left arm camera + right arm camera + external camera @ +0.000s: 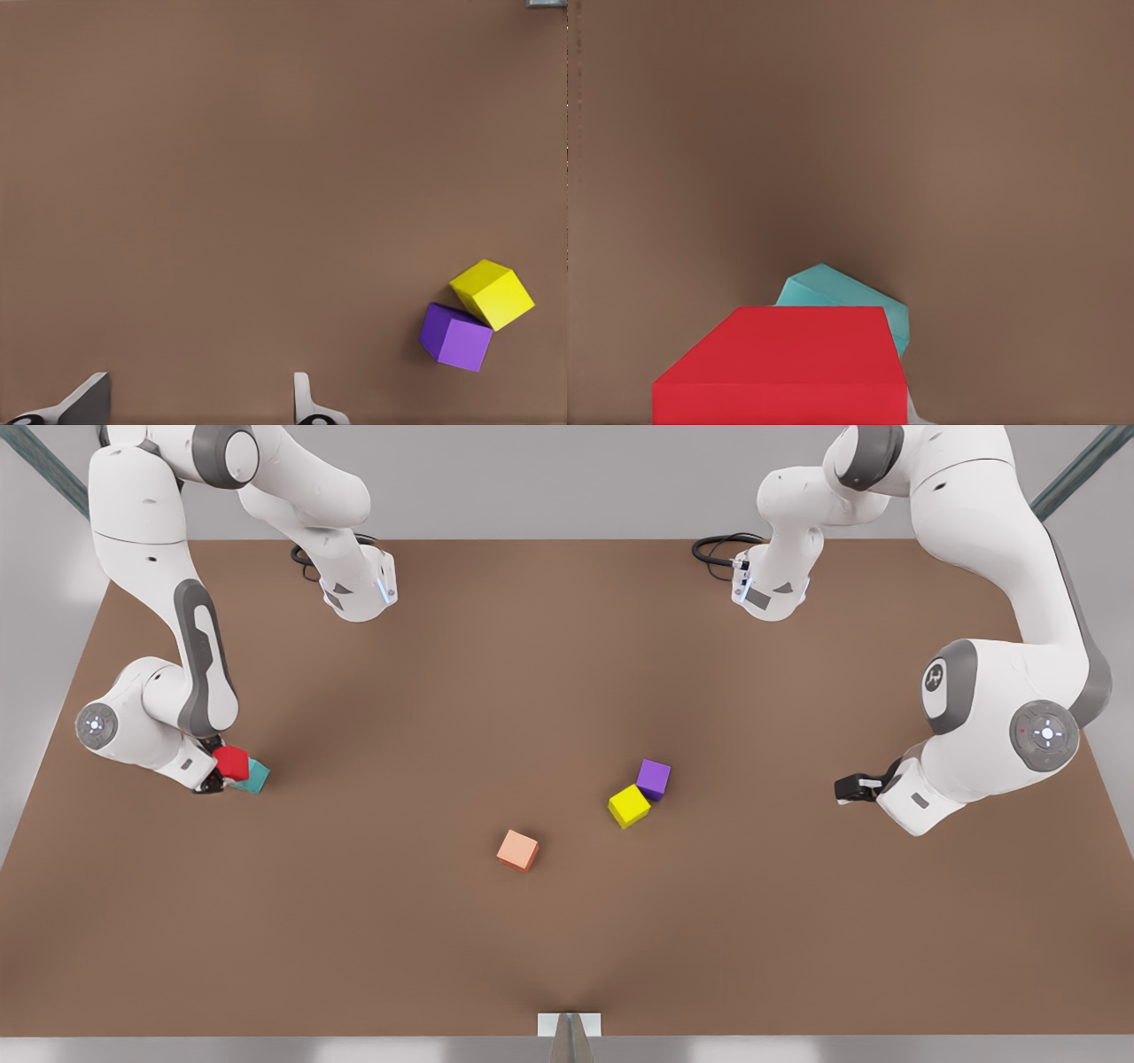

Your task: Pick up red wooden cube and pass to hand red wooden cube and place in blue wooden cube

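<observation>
Where gripped, red wooden cube [231, 763] over blue wooden cube [255, 778]

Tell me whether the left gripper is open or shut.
Open. In the left wrist view the left gripper shows its two fingers set apart with bare table between them, holding nothing.

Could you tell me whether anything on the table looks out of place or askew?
Nothing looks damaged. The red wooden cube, held in the right gripper, sits tilted against the blue wooden cube, not squarely on it.

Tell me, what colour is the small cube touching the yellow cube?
Purple. The small plain purple cube shows best in the left wrist view, beside the yellow cube.
</observation>
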Action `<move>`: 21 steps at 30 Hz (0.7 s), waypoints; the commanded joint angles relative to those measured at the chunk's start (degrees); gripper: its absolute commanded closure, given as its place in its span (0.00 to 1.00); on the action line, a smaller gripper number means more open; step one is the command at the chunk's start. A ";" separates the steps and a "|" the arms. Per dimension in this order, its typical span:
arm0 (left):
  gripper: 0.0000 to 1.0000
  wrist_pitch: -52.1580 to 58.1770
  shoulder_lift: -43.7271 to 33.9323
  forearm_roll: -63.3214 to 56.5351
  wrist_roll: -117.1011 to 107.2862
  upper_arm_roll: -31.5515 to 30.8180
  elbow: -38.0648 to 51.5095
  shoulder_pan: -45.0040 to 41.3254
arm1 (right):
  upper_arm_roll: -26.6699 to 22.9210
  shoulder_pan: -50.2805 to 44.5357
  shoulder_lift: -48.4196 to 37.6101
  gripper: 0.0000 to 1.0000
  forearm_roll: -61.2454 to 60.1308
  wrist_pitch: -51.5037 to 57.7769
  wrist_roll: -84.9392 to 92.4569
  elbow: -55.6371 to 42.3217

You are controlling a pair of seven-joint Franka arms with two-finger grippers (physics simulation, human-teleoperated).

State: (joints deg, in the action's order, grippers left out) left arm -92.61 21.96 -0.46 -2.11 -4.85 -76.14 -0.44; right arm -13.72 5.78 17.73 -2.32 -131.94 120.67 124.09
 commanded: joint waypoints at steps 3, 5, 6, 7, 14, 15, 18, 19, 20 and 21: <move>0.00 0.06 -0.07 -0.07 -0.70 0.01 0.02 0.18 | 0.01 0.11 -0.15 0.00 -0.05 -0.07 2.29 0.45; 0.00 -0.20 -0.07 -0.16 -0.61 0.01 0.02 0.36 | 0.01 0.02 -0.15 0.00 -0.05 0.28 2.38 0.53; 0.00 -0.03 0.02 -0.16 -0.70 0.01 0.02 0.27 | 0.01 0.02 -0.15 0.00 -0.05 0.37 2.64 0.53; 0.00 0.06 -0.07 -0.07 -0.61 0.01 0.02 0.27 | 0.01 0.02 -0.32 0.00 -0.05 0.90 2.64 0.53; 0.00 0.15 -0.07 -0.16 -0.70 0.01 0.02 0.62 | 0.09 -0.07 -3.49 0.00 -0.75 7.92 2.47 -1.49; 0.00 0.15 -0.07 -0.16 -0.61 0.01 0.02 0.71 | 0.18 -0.07 -4.80 0.00 -0.84 10.21 2.12 -1.58; 0.00 0.15 -0.07 -0.24 -0.70 0.01 0.02 0.71 | 0.71 -0.77 -10.16 0.00 -0.84 18.47 -0.34 -2.01; 0.00 0.15 -0.07 -0.24 -0.70 0.01 0.02 0.71 | 0.80 -1.47 -11.93 0.00 -0.84 24.44 -6.74 -4.03; 0.00 0.15 -0.07 -0.24 -0.70 0.01 0.02 0.71 | 0.80 -1.39 -13.07 0.00 -0.84 32.17 -17.46 -6.93; 0.00 0.15 -0.07 -0.24 -0.70 0.01 0.02 0.71 | 0.97 -1.82 -12.45 0.00 -0.93 38.60 -38.27 -11.68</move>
State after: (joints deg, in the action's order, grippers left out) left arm -92.50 21.96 -0.65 -2.55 -4.82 -76.14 0.26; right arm -12.79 4.07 5.61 -3.27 -112.16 117.25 114.38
